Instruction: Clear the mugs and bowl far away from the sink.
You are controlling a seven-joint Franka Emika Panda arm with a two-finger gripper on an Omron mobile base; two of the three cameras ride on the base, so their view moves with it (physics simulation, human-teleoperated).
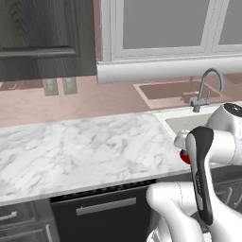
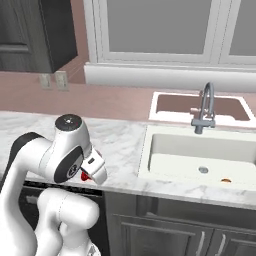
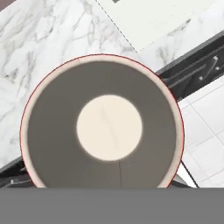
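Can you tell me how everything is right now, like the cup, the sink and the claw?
Red mug: upright, empty, right under the claw, near the counter's front edge.
Sink: dry, small orange thing inside.
Faucet: no water running.
Claw: over the mug; open or shut, cannot tell.

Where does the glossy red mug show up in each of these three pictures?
Left base view: a sliver of the glossy red mug at the counter's front edge, behind the arm.
Right base view: a red patch under the arm's wrist.
Hand view: seen from straight above, rim centred.
Shared landmark: white marble counter.
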